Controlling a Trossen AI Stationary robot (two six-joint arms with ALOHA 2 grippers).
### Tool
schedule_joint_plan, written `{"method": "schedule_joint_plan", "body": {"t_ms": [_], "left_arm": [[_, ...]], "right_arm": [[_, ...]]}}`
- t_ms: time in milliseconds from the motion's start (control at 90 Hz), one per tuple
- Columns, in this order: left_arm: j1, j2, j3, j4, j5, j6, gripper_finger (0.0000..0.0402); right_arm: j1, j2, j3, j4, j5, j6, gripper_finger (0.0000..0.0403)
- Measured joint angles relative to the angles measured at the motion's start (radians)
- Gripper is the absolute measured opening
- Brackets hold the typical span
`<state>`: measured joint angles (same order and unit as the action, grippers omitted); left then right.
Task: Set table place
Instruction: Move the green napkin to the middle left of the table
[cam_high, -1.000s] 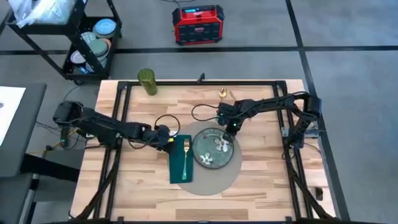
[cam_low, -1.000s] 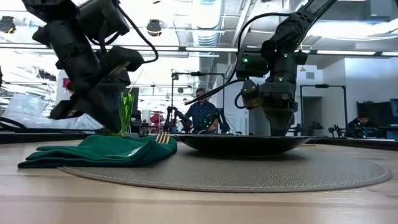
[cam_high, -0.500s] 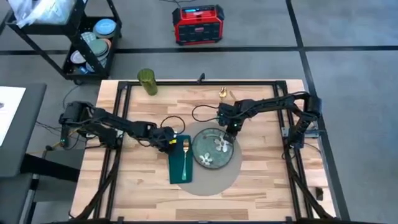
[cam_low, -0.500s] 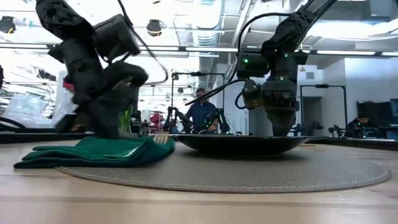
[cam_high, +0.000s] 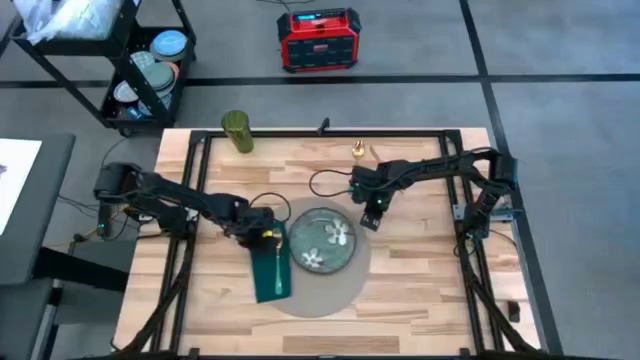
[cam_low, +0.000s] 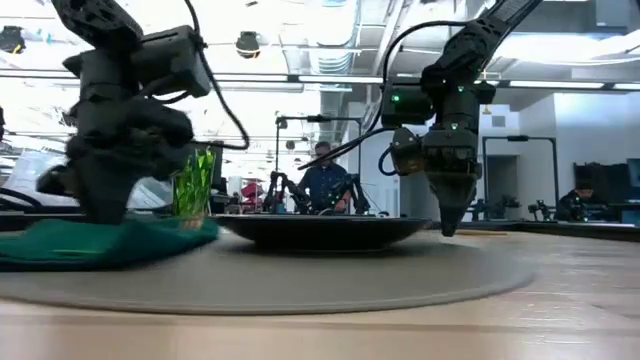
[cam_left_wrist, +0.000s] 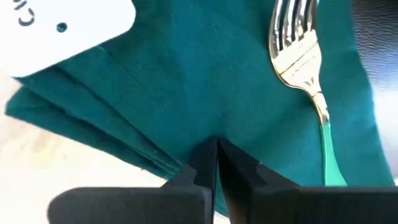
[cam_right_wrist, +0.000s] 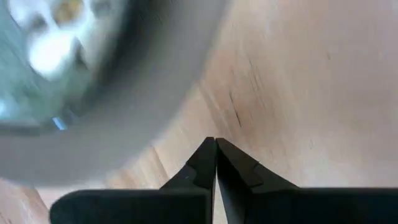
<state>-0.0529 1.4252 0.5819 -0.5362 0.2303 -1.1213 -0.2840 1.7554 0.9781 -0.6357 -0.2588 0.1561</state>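
The tabletop (cam_high: 420, 280), light striped wood inside a black rail frame, carries everything I am working with. On it lies the place (cam_high: 325, 295), a wide round grey-beige mat near the middle, closer to my left arm's side. The green patterned plate (cam_high: 322, 243) sits on the mat, toward its far half, and in the low view it shows as a dark shallow dish (cam_low: 320, 228) resting flat on the mat (cam_low: 300, 280).

Along the mat's left edge lies a folded dark green napkin (cam_high: 271, 266), partly on the mat and partly on bare wood. A gold fork with a green handle (cam_left_wrist: 305, 68) lies on top of the napkin, running along its length.

My left claw (cam_high: 262, 235) is down at the far end of the napkin, its two dark fingers (cam_left_wrist: 186, 177) pressed together on the cloth's folded edge, so it is pinching the napkin. My right claw (cam_high: 372, 216) hangs over bare wood just beside the mat's far right rim, clear of the plate; its fingertips meet with nothing between them, pointing down at the tabletop (cam_right_wrist: 298, 81).

At the far edge stand a green tumbler (cam_high: 237, 131) and a small brass object (cam_high: 357, 151), well apart from the mat.
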Motion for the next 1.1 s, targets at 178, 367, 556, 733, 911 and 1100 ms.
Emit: {"method": "schedule_joint_plan", "body": {"t_ms": [178,367,556,733,911,1100], "left_arm": [[0.000,-0.029,-0.004,0.020,-0.038,-0.013,0.0000],[0.004,-0.027,-0.003,0.104,-0.068,-0.065,0.0000],[0.008,-0.028,-0.005,0.126,-0.074,-0.064,0.0000],[0.009,-0.027,-0.005,0.130,-0.075,-0.095,0.0000],[0.014,-0.026,-0.005,0.161,-0.082,-0.102,0.0000],[0.027,-0.026,-0.005,0.164,-0.084,-0.081,0.0000]], "right_arm": [[0.010,-0.014,-0.013,0.085,-0.056,-0.068,0.0000],[0.026,0.000,0.013,0.065,-0.092,-0.083,0.0000],[0.018,0.083,0.014,0.107,-0.157,-0.094,0.0000],[0.019,0.090,0.014,0.127,-0.188,-0.079,0.0000],[-0.004,0.031,0.008,0.058,-0.124,-0.083,0.0000],[-0.006,0.002,0.012,0.047,-0.098,-0.133,0.0000]]}}
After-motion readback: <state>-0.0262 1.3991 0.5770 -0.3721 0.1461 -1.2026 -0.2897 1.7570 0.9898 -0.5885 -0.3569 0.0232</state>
